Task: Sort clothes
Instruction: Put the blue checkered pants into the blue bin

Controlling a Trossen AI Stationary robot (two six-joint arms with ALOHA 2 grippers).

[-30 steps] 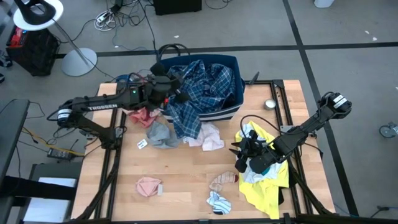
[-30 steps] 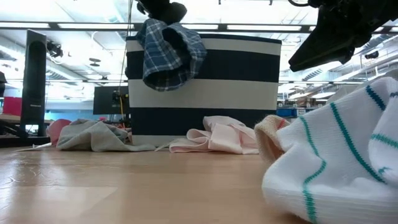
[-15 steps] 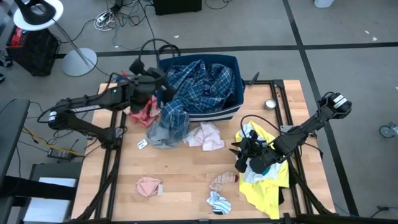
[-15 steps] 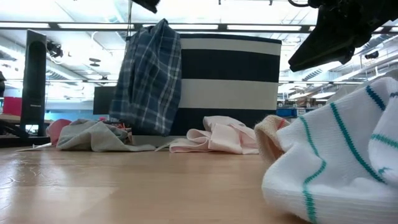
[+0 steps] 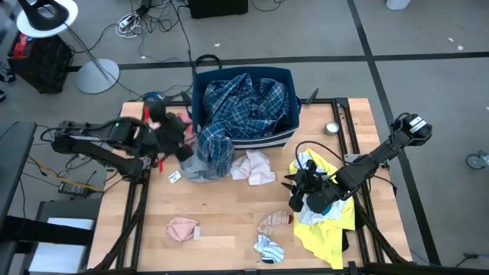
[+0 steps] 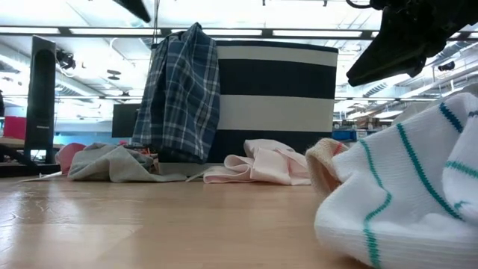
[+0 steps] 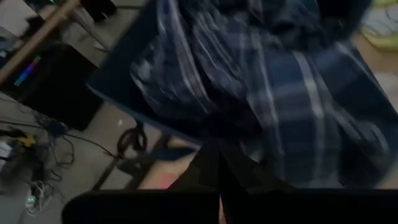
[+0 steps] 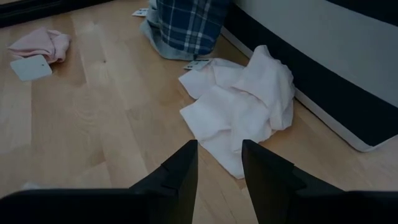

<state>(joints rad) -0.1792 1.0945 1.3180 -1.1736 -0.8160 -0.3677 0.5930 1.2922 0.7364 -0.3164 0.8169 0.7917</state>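
A blue plaid shirt [image 5: 233, 111] fills the bin and hangs over its side down to the counter. A gray piece [image 5: 197, 166] lies crumpled under the hanging part. A soft pale pink piece [image 5: 254, 166] lies just beside it. A yellow shirt [image 5: 328, 229] is spread out near the counter's edge. A small pink piece [image 5: 182, 228] and a white striped sock [image 5: 269, 248] lie apart.

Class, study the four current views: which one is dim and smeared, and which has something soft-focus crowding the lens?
Left wrist view: dark and motion-blurred across the blue plaid shirt. Low view: the white sock with teal stripes looms blurry in the foreground, with bright ceiling lights behind. High and right wrist views: evenly lit, sharp.
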